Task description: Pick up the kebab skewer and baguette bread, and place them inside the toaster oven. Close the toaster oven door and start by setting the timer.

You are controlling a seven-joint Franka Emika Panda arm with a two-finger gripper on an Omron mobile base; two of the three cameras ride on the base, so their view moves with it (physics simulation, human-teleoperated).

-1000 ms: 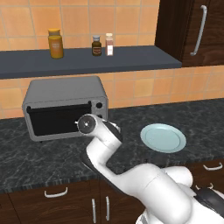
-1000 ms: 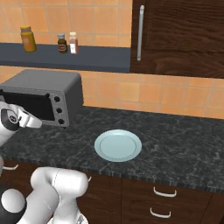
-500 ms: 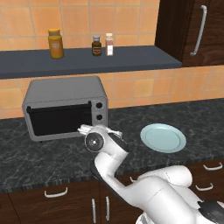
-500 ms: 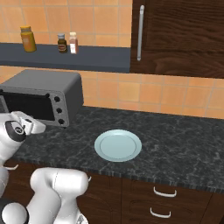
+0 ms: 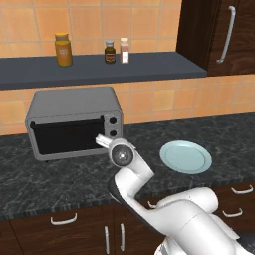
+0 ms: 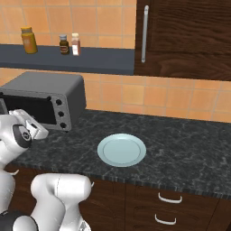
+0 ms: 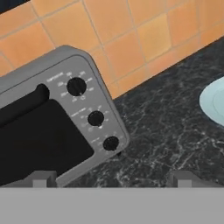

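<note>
The silver-grey toaster oven (image 5: 74, 102) stands on the dark counter against the tiled wall, and its dark glass door (image 5: 67, 134) is up and shut. Three dark knobs (image 7: 95, 118) run down its right front panel. My gripper (image 5: 101, 140) hovers just in front of the oven's lower right corner, a short way off the panel, with its open fingertips (image 7: 40, 179) spread wide and nothing between them. From the right base view the gripper (image 6: 37, 128) sits before the oven (image 6: 49, 90). The kebab skewer and the baguette bread are hidden or out of view.
A pale blue plate (image 5: 185, 157) lies bare on the counter right of the oven. Above, a dark shelf (image 5: 149, 67) carries an orange jar (image 5: 63, 49) and two small bottles (image 5: 110, 51). A dark wood cabinet (image 5: 224, 35) hangs at the upper right.
My hand has moved toward the oven's knob panel, sinking a little and shifting right. The oven, its door and the plate have not moved.
</note>
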